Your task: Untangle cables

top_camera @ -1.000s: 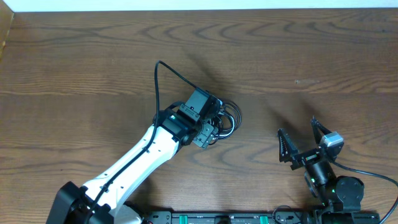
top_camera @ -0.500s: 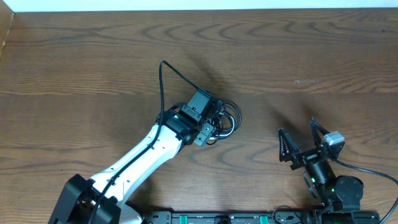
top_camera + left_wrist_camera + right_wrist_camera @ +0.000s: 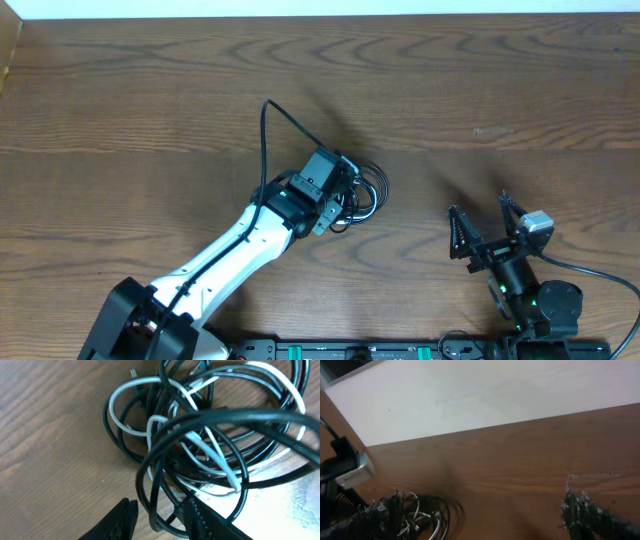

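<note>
Overhead: high, straight down, whole table (image 3: 150, 90) in frame. Left wrist: very near, tilted down onto cables (image 3: 210, 440). Right wrist: low, near-level across table, far from cables. All three share cables.

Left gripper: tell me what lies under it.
A tangle of black and white cables on the table; seen from overhead, the left gripper covers most of it.

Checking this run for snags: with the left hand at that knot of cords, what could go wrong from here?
The left hand straddles crossing black cords, so it may pinch more than one and lift the knot. The white cord threads through black loops; pulling could tighten it. The right hand sits apart, open, so nothing anchors the knot.
</note>
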Robot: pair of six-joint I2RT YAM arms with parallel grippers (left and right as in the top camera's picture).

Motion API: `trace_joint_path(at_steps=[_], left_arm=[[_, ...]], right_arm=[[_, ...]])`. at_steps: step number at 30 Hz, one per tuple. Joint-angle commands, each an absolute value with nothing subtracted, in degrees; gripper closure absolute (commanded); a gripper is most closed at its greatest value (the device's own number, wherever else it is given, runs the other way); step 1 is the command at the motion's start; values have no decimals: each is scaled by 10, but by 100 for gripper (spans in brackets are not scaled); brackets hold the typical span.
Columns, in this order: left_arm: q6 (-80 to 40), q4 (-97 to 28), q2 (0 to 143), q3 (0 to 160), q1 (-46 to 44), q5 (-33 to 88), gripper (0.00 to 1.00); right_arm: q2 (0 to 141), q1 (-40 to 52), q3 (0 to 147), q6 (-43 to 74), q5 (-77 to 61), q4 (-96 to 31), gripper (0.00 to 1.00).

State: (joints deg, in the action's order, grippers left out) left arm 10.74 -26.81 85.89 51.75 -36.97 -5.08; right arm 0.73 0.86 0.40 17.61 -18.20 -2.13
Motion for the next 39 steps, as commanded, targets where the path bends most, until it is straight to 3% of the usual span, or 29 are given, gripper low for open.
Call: trace_joint_path(at_steps=[1,7,13,27,39], left_arm=[[113,-262,862,508,-369,-58,65],[113,-249,865,508,-369,-58,67],[113,-242,900,508,-369,-58,92],[102,-228,913,509,-369,-54,93],[98,-260,736,509,-369,-54,93]], right_arm=[[5,1,8,182,-170,-25,1],[5,1,8,182,-168,-29,1],[5,1,8,182,-164,-39,1],[5,1,8,182,-160,-39,1],[5,1,8,182,-149,-39,1]])
